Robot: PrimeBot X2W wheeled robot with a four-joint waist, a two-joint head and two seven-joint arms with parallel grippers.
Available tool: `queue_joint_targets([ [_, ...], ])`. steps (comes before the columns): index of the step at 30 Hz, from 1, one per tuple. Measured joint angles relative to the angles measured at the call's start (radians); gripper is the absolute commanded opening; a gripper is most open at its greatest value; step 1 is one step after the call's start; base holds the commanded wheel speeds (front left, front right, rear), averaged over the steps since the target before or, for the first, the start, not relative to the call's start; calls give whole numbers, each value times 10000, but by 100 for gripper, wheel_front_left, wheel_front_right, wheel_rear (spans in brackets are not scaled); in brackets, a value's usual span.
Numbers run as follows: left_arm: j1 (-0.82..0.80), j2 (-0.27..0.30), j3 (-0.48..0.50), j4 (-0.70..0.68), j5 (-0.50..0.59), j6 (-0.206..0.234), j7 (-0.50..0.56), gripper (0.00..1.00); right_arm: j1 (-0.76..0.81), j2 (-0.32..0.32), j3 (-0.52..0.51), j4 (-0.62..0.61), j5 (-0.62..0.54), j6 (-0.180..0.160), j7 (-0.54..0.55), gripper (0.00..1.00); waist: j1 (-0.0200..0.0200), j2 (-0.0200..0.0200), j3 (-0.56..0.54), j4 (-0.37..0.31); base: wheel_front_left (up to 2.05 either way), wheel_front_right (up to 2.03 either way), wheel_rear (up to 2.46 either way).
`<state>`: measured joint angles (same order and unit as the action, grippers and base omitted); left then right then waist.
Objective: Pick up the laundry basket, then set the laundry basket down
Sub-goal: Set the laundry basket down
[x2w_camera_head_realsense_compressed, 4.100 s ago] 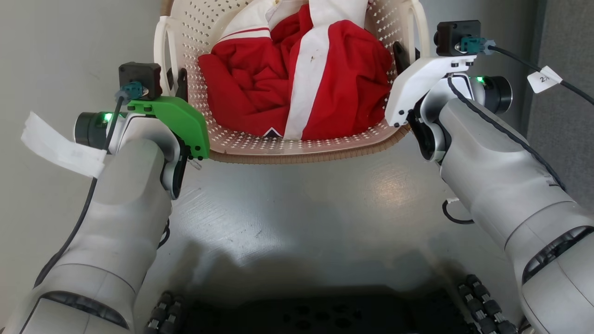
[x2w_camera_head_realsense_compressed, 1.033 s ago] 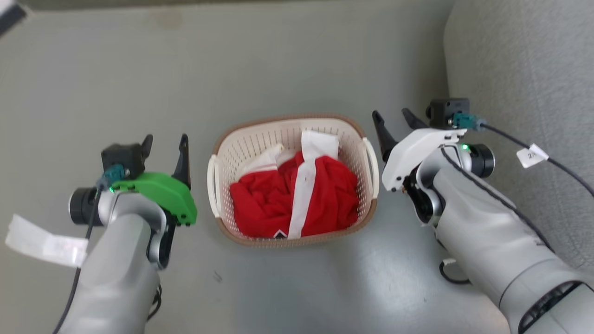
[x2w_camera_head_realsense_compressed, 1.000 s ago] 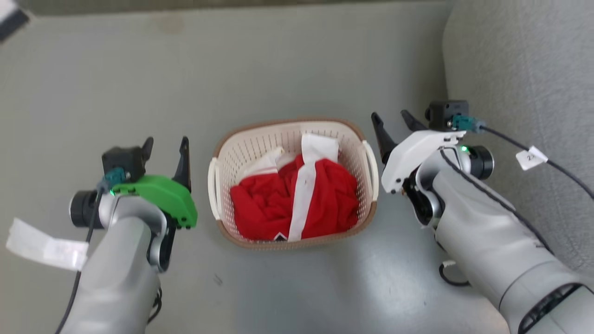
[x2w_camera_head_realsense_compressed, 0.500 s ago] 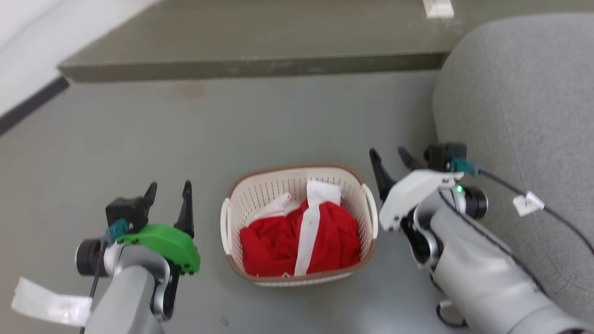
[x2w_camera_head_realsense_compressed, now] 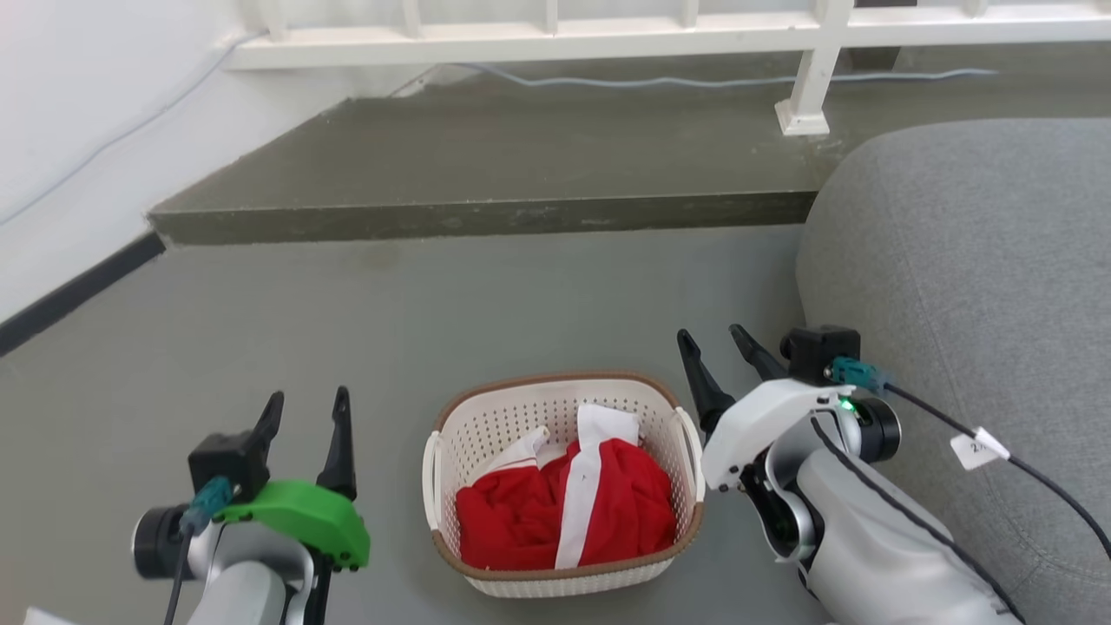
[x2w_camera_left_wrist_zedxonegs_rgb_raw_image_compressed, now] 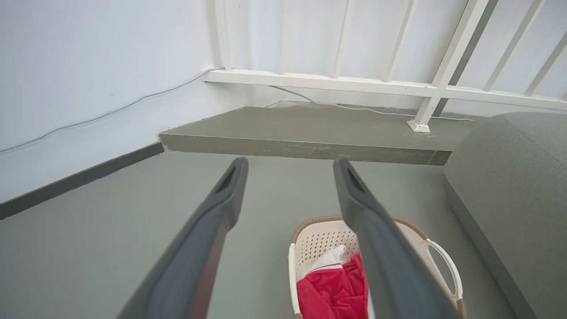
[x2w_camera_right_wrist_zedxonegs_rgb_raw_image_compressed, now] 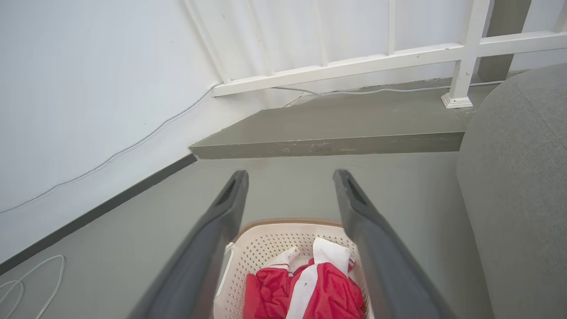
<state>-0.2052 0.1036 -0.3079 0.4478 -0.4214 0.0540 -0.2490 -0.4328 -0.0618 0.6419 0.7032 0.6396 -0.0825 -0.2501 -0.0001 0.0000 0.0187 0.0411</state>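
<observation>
A smooth grey floor point(x2w_camera_head_realsense_compressed: 521, 295) is spreading out below a white wall point(x2w_camera_head_realsense_compressed: 78, 104) and running up to a low, rough-edged step point(x2w_camera_head_realsense_compressed: 486, 156) that is carrying a white railing point(x2w_camera_head_realsense_compressed: 811, 87). The top edge of the head view is cutting off the railing's upper part. A grey fabric-covered seat point(x2w_camera_head_realsense_compressed: 981, 260), rounded at its corner, is running out of frame on the right. The laundry basket point(x2w_camera_head_realsense_compressed: 521, 421) is sitting on the floor between the two arms, whole in the head view. In the left wrist view one dark finger point(x2w_camera_left_wrist_zedxonegs_rgb_raw_image_compressed: 381, 248) is covering its middle, and in the right wrist view the bottom edge is cutting off its near half. It is a cream plastic tub, rounded-rectangular, pierced with rows of small holes, with a brown ribbed rim and a white loop handle point(x2w_camera_head_realsense_compressed: 431, 473) on each side. A crumpled red and white garment point(x2w_camera_head_realsense_compressed: 521, 529) is lying inside, hiding the basket's bottom. The left gripper point(x2w_camera_head_realsense_compressed: 308, 398), on a green housing point(x2w_camera_head_realsense_compressed: 304, 521), is hovering left of the basket with its fingers spread and nothing between them, its arm cut off below. The right gripper point(x2w_camera_head_realsense_compressed: 710, 332) is likewise standing open and empty. Its white housing point(x2w_camera_head_realsense_compressed: 755, 421) is sitting just beside the right-hand handle, and whether the two are touching is hard to make out.
</observation>
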Motion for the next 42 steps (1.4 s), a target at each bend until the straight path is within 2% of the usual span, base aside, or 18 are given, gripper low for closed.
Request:
queue_joint_targets([
  [12,1163,86,600,-988,230,186,0,100,1148,-4,-723,-1179,-648,-251,0,100,0,0,-258,-63,0,0,0],
  [26,2393,77,1081,-1839,374,305,0,100,2183,-307,-1463,-2291,-1486,-337,0,100,0,1,-280,-127,0,0,0],
  [42,3083,61,1172,-2777,825,347,0,100,3368,-284,-1912,-3277,-2025,-412,0,100,0,0,-245,-279,0,0,0],
])
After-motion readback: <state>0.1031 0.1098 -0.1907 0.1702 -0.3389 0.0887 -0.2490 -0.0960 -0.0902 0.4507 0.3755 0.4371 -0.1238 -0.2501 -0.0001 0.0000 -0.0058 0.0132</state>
